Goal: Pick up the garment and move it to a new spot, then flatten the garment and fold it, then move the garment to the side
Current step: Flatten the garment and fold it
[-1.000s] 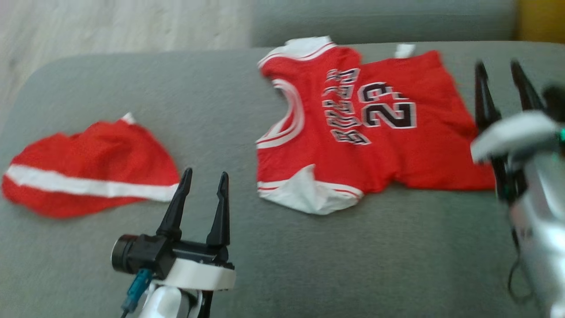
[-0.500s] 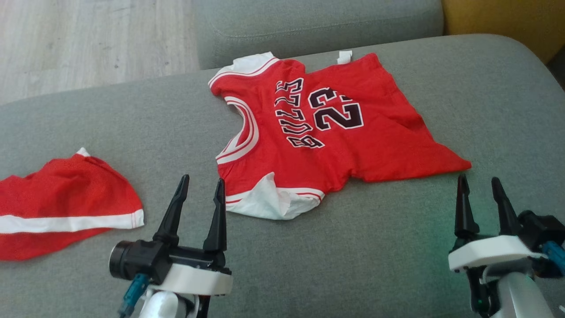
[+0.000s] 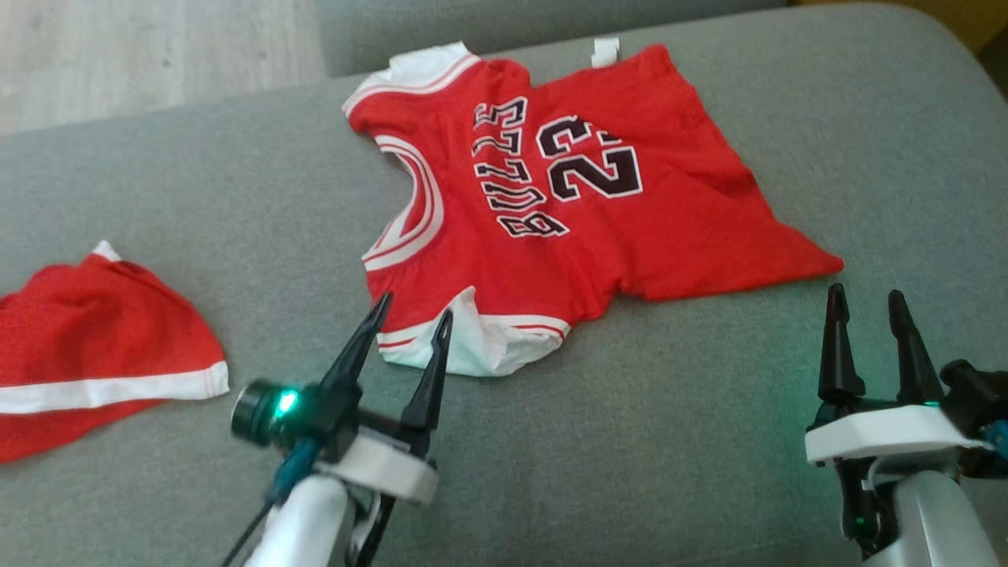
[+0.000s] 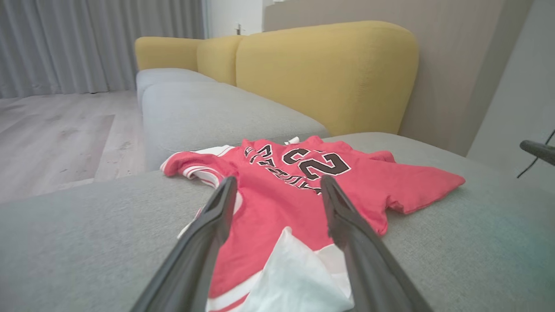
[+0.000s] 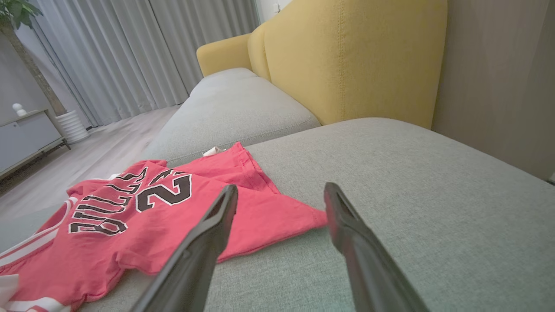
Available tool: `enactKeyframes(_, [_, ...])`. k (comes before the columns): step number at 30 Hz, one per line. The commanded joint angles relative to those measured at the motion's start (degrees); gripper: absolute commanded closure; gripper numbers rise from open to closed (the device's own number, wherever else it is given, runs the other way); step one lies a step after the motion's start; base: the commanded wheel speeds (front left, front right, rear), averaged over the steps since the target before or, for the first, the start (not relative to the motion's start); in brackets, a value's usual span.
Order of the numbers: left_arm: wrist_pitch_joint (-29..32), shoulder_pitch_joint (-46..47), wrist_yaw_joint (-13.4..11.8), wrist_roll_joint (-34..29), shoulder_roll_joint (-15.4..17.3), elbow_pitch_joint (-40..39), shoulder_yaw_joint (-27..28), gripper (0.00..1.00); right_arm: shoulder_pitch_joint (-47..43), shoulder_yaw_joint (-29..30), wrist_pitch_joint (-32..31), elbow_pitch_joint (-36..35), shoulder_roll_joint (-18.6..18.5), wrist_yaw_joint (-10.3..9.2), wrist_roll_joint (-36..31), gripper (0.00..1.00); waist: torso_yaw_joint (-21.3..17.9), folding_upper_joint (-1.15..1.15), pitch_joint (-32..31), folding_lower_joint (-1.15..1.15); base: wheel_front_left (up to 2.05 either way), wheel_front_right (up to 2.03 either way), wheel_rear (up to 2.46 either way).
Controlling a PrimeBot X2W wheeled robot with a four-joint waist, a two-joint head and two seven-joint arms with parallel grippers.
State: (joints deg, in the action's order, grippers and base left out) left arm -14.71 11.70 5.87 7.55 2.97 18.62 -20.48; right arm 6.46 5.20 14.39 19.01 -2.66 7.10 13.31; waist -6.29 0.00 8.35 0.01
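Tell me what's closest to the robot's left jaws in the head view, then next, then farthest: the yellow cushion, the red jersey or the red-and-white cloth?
1. Red jersey: straight ahead, its white fold right by the left jaws' tips.
2. Red-and-white cloth: off to the left.
3. Yellow cushion: far off, top right corner.

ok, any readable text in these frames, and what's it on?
"BULLS": black, white-edged letters on the red jersey.
"23", the 3 creased: same jersey, beside the word.
The white tag at the jersey's edge: too small to read.
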Motion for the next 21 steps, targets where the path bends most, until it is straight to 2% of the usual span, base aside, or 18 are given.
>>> enactKeyframes(1, [-0.29,4.16,0.37,-0.50,0.34,0.19,0.74,0.00,2.39,-1.52,0.61,-2.03,-0.22,0.39,0.70,0.00,-0.77,0.00,1.26,-0.01,0.00,0.00,0.00])
enactKeyframes(8, [2.81,12.11,1.05,-2.85,0.39,11.20,-4.55,0.00,3.16,-2.91,0.61,-1.36,-0.22,0.39,1.31,0.00,-2.06,0.00,2.67,-0.01,0.00,0.00,0.00])
enactKeyframes(11, [4.99,14.40,-0.55,-4.46,0.73,15.13,-5.11,0.00,3.36,-3.09,0.61,-1.17,-0.22,0.39,1.47,0.00,-2.41,0.00,2.91,-0.01,0.00,0.00,0.00])
enactKeyframes(14, [6.02,16.25,-2.00,-5.63,0.98,17.73,-5.47,0.00,3.51,-3.20,0.61,-0.94,-0.22,0.39,1.49,0.00,-2.64,0.00,2.94,-0.01,0.00,0.00,0.00])
enactKeyframes(21, [8.14,18.46,-1.53,-6.31,1.46,21.08,-6.88,0.00,3.54,-3.63,0.61,-0.59,-0.22,0.39,1.87,0.00,-2.94,0.00,2.78,-0.01,0.00,0.00,0.00])
